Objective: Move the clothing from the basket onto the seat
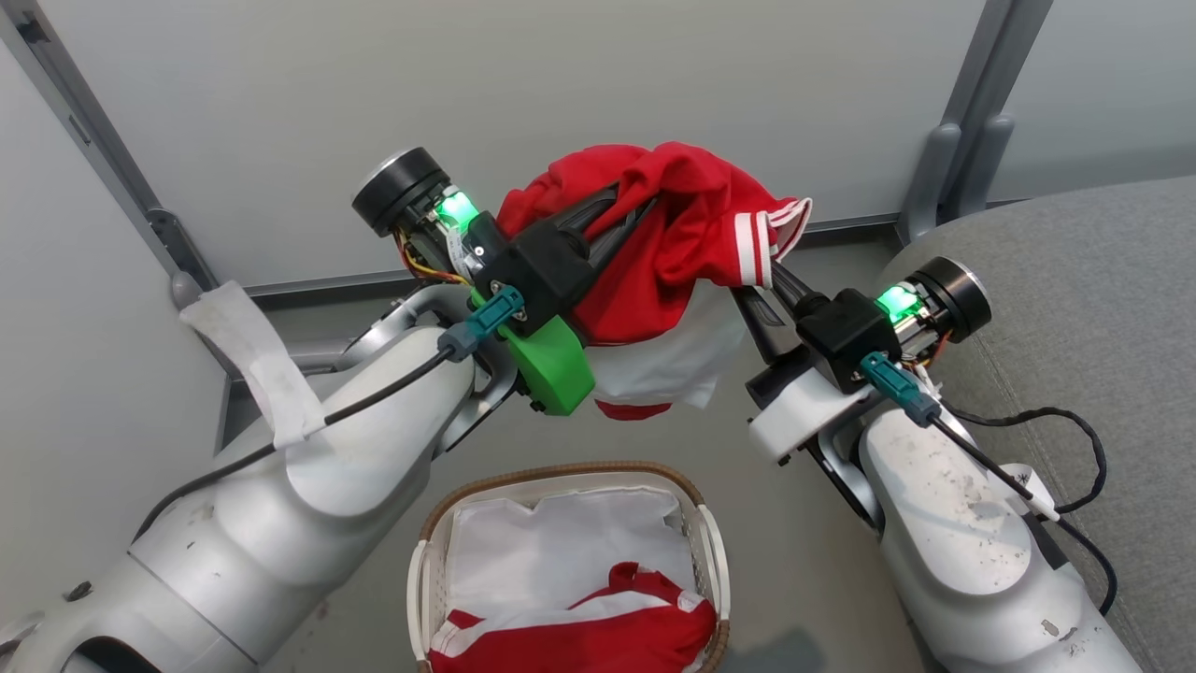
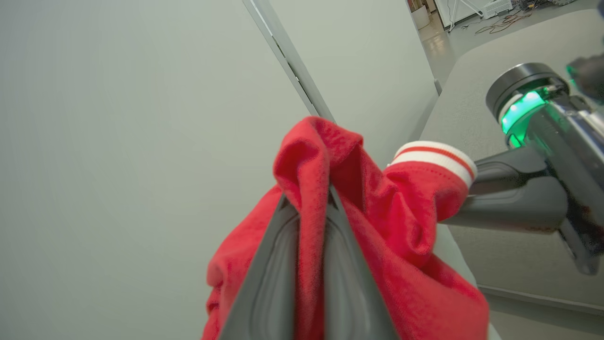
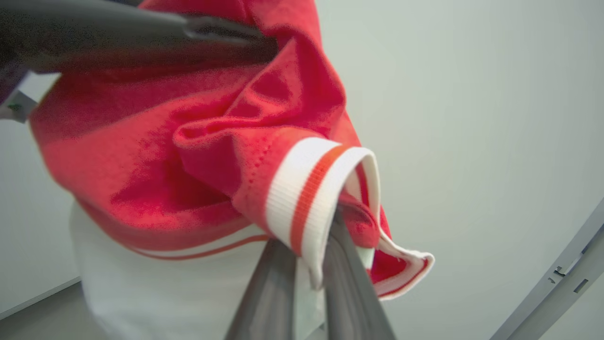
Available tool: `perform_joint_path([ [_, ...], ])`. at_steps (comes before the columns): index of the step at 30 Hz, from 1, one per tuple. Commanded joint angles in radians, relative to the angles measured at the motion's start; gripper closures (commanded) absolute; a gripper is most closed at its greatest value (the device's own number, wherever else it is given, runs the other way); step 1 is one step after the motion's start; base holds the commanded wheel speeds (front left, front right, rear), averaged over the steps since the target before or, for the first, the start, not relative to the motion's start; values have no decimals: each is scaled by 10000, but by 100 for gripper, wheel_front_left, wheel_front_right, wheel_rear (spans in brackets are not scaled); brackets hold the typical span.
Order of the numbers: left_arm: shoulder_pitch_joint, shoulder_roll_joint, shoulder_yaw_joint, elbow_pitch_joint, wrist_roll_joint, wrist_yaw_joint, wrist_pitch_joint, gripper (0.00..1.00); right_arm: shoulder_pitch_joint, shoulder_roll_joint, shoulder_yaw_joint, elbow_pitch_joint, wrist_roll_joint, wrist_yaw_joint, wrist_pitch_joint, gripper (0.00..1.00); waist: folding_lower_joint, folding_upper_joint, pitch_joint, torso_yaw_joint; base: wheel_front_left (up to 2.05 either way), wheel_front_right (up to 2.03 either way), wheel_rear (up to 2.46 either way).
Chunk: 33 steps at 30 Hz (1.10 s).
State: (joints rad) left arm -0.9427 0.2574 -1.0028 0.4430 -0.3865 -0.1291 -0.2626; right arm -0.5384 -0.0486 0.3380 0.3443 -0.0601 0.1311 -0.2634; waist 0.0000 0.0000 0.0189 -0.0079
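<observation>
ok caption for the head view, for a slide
Left gripper and right gripper both shut on a red garment above the basket, more red clothing inside it, grey seat at right.

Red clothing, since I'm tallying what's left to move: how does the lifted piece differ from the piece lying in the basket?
The lifted piece hangs in the air, pinched by the left gripper and right gripper; the basket piece lies in the basket, untouched. The lifted piece droops between them; the basket piece rests heaped on the white liner. Both are bright red with white trim.
</observation>
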Motion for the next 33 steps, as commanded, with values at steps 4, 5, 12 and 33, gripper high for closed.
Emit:
perform_joint_path([
  [4, 395, -28, 250, 66, -284, -26, -34, 100, -72, -33, -43, 42, 55, -7, -21, 100, 0, 0, 34, 11, 0, 0, 0],
  [5, 494, -42, 351, 64, -349, -26, -34, 100, -65, -33, -99, 41, 45, -7, -21, 100, 0, 0, 41, 5, 0, 0, 0],
  [12, 1675, -276, 1256, -122, -662, 173, -23, 0, -10, -35, -651, -184, -69, -7, -21, 100, 0, 0, 91, -30, 0, 0, 0],
  [33, 5711, -1541, 3517, 144, 194, 16, -22, 0, 515, -32, -1837, -623, -430, -7, -21, 100, 0, 0, 137, -255, 0, 0, 0],
])
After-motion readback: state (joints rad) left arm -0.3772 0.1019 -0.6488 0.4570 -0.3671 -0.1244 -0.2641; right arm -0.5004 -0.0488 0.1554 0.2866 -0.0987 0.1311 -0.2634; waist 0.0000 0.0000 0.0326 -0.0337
